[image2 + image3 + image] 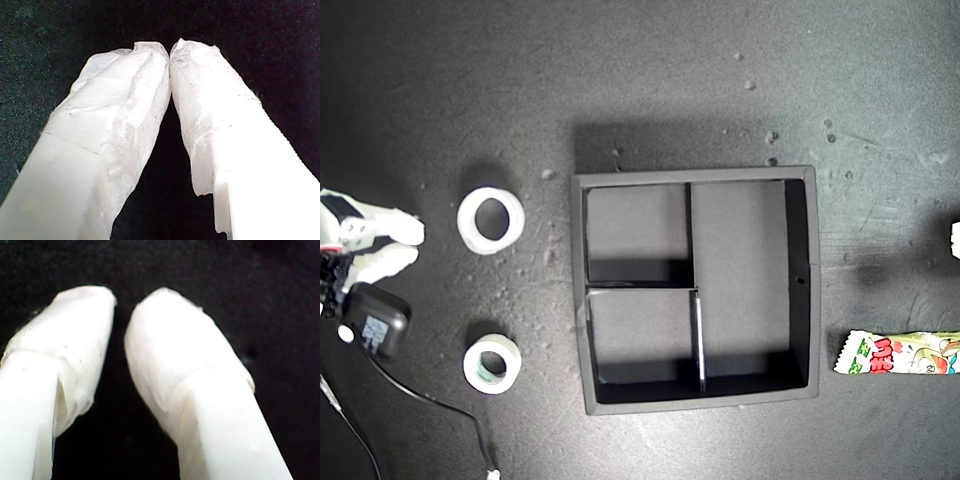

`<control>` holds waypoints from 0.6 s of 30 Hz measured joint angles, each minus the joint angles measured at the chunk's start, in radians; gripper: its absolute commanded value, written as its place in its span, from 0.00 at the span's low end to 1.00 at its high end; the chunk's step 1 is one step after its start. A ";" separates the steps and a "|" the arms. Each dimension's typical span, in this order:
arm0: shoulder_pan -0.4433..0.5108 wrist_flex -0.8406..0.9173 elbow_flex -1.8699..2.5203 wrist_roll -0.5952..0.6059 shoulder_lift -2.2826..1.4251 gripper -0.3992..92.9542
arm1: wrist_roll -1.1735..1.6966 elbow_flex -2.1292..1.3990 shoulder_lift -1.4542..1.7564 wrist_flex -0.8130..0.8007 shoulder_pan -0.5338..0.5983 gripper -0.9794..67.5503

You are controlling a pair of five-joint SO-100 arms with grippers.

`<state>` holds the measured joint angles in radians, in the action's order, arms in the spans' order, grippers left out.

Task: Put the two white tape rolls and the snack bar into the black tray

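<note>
Two grippers, nothing held: my first gripper (pixel 170 52) has tips touching (closed); my second gripper (pixel 120 315) is slightly parted, both over bare mat away from the black tray (pixel 800 290).

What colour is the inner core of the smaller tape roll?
Greenish, inside a white ring; the smaller tape roll shows best in the exterior view.

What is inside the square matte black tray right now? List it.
Nothing: all three compartments of the square matte black tray show bare floor. Wall shadows darken some edges, but no item shows there. Both rolls and the bar lie outside.
</note>
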<state>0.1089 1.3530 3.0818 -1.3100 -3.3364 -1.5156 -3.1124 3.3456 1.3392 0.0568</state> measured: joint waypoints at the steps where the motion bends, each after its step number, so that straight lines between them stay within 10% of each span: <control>1: 0.000 0.000 0.000 0.000 0.000 0.03 | 0.000 0.000 0.000 0.000 -0.002 0.01; 18: 0.046 0.000 0.000 -0.075 0.000 0.13 | 0.000 0.000 0.005 0.000 -0.213 0.01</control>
<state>0.1549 1.3530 3.0818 -1.3852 -3.3364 -1.5156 -3.1124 3.3502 1.3392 -0.1565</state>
